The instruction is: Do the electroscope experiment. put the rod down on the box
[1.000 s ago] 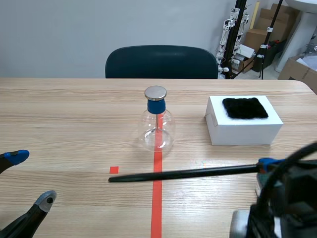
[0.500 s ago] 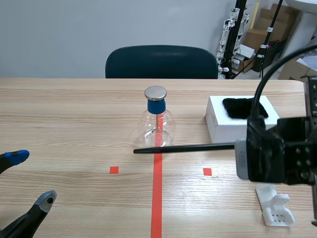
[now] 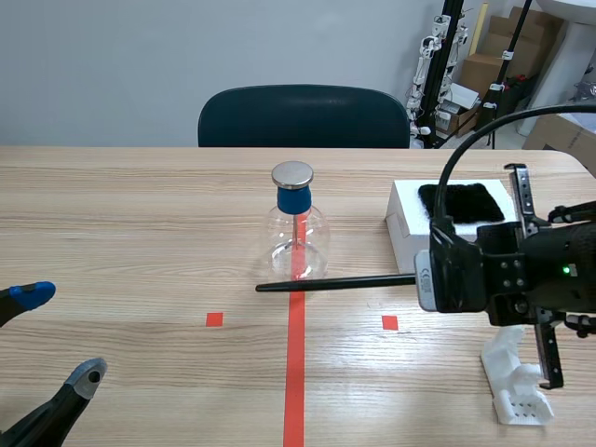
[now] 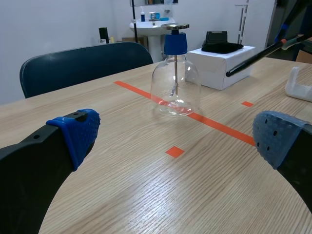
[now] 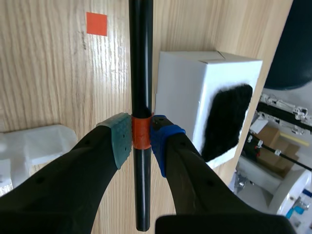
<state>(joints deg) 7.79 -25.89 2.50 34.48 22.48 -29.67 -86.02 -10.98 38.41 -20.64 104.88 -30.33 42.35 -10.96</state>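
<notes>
Gripping the rod (image 5: 141, 73) at its orange band (image 5: 141, 135), right pincer (image 5: 141, 139) clenched, left pincer (image 4: 178, 136) spread wide, empty.

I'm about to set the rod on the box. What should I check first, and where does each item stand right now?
1. Grip: the right gripper is shut on the rod at its orange band: ok.
2. Rod above the box: it runs beside the box, not over its top: not ok.
3. Landing spot: a black cloth lies on the box top, nothing else seen there: ok.
4. Rod tip clear of the electroscope flask: the left wrist view shows a gap: ok.
5. Path: the left gripper is open, low and far from the box: ok.
6. Rod height against the box top: cannot tell.
</notes>
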